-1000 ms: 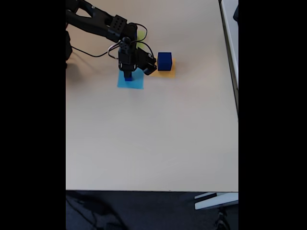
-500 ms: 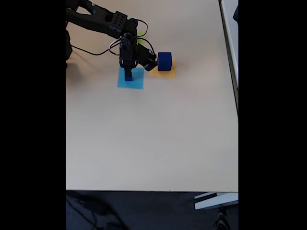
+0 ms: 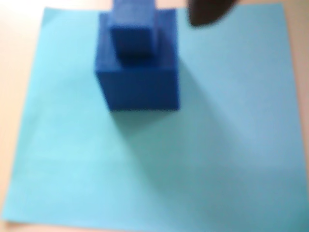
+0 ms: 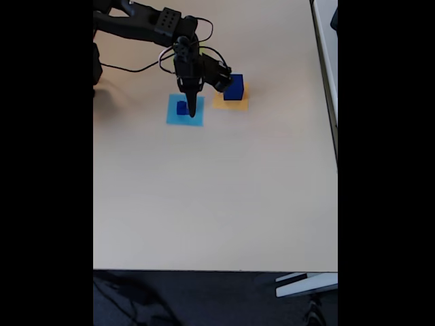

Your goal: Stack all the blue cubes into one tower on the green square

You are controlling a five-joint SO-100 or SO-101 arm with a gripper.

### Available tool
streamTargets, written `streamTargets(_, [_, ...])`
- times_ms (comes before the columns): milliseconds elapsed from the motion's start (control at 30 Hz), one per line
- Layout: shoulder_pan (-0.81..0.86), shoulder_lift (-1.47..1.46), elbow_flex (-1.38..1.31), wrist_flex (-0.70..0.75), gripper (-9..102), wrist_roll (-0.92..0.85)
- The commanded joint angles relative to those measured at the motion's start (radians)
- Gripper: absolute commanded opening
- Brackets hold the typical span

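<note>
1. In the wrist view, a light-blue square point(image 3: 193, 145) lies flat on the tabletop point(image 3: 14, 29) and carries two of the blue cubes: a mid-sized cube point(image 3: 137, 77) near its upper left part, and a smaller cube point(image 3: 133, 34) stacked on top of that one. The picture is blurred, and the top of the smaller cube is cut off by the upper edge.
2. In the fixed view, the same light-blue square point(image 4: 197, 119) shows a dark-blue pile point(image 4: 182, 107) on its upper left part; the two cubes cannot be told apart there.
3. Just to the right in the fixed view, an orange-yellow square point(image 4: 224, 104) carries the largest blue cube point(image 4: 234, 87), which stands upright on it.
4. A sliver of the green square point(image 4: 198, 46) shows behind the arm point(image 4: 146, 24), well above the light-blue square; no cube is seen on it.
5. The pincer point(image 4: 192, 109) points down over the light-blue square, just right of the pile and apart from it. In the wrist view one dark fingertip point(image 3: 207, 12) shows at the top edge, to the right of the stacked cubes. Whether the pincer is open or closed cannot be told; it grips nothing that can be seen.
6. Against the fixed view of half a second ago, the pincer has moved: then it stood right over the pile and hid part of it, now it sits to the right and the pile is uncovered. The largest cube and all the squares lie where they lay.
</note>
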Motion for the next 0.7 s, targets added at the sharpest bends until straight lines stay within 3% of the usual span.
streamTargets(0, [0.000, 0.002, -0.127, 0.002, 36, -0.011])
streamTargets(667, [-0.137, 0.000, -0.299, -0.052, 50, 0.040])
